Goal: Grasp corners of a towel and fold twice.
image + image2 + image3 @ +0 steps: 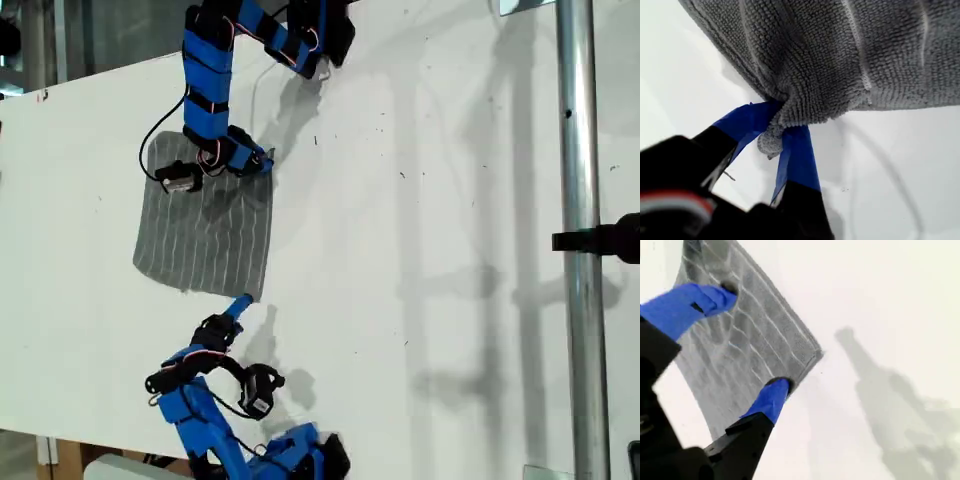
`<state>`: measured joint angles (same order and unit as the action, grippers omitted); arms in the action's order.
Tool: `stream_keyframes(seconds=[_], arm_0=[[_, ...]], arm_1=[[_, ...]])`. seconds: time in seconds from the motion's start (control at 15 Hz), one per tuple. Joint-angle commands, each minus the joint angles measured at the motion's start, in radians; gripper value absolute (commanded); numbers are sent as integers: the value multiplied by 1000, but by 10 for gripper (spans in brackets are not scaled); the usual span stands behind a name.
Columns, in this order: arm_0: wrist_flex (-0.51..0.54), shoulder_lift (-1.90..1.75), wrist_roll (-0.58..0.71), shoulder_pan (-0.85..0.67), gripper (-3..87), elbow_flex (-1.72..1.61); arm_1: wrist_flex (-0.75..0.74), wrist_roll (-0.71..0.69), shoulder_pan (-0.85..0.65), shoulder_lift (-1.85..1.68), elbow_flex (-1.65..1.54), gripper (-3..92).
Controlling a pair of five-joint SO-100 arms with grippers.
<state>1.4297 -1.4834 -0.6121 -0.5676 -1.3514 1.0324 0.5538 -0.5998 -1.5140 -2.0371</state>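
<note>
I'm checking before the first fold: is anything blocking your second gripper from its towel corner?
Nothing visible does. My second gripper hangs open right over the towel, one fingertip near the corner. My first gripper already pinches another corner.

Bench [420, 250]: bare white surface across middle and toward exterior view's right, wide free room for a pincer. Metal pole [580, 240] stands upright near exterior view's right edge, black clamp [600, 240] on it juts sideways. Towel [210, 235] covers patch at exterior view's left, between the two arms. Narrow bare strip beyond towel toward exterior view's left edge.
</note>
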Motion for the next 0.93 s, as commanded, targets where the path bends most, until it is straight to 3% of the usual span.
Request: stream_keyframes(seconds=[0.0, 0.33, 0.87], arm_0=[[34, 123, 109, -38, 378, 229], [38, 330, 216, -117, 360, 431], [-32, 518, 238, -95, 347, 502]], arm_1=[[-9, -6, 18, -15, 0, -2], [-17, -6, 15, -29, -14, -2], [-21, -2, 14, -40, -25, -2]])
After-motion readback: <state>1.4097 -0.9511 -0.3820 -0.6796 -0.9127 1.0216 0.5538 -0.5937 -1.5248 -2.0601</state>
